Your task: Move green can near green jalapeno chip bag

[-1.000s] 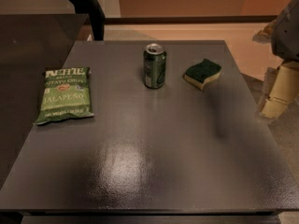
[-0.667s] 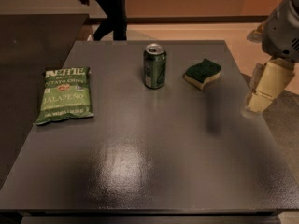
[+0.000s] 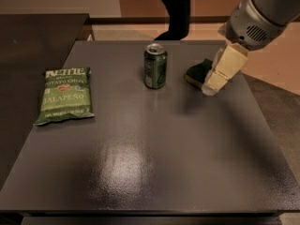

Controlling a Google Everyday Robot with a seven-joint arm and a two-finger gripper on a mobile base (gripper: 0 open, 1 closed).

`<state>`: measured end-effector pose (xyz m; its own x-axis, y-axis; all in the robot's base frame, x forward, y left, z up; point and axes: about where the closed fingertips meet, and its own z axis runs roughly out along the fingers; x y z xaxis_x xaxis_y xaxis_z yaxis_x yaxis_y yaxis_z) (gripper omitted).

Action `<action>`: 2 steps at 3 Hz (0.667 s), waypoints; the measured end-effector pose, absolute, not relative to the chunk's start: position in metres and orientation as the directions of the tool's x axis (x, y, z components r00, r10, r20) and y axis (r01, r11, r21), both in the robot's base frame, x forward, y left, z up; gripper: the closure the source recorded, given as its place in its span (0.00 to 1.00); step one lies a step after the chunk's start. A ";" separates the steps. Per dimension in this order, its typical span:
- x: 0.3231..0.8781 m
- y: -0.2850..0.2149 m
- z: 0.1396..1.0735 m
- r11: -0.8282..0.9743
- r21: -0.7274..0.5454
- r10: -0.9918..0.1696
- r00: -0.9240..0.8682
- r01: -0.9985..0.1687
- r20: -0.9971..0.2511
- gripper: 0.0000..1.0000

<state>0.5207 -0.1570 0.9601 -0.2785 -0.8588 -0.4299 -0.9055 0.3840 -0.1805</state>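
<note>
In the camera view the green can [image 3: 155,66] stands upright at the far middle of the dark table [image 3: 154,163]. It is well apart from the green jalapeno chip bag [image 3: 64,96], which lies flat near the table's left edge. The gripper [image 3: 209,86] hangs over the far right part of the table, its cream tip covering part of the sponge [image 3: 197,71] to the right of the can, and it is spread wide open.
</note>
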 end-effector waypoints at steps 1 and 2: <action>0.555 -0.131 0.954 0.398 -0.144 -0.821 -0.282 -0.906 -0.496 0.00; 0.584 -0.107 0.947 0.407 -0.097 -0.780 -0.291 -0.908 -0.555 0.00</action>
<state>0.5838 -0.1067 0.9468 -0.2906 -0.7795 -0.5549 -0.9082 0.4073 -0.0966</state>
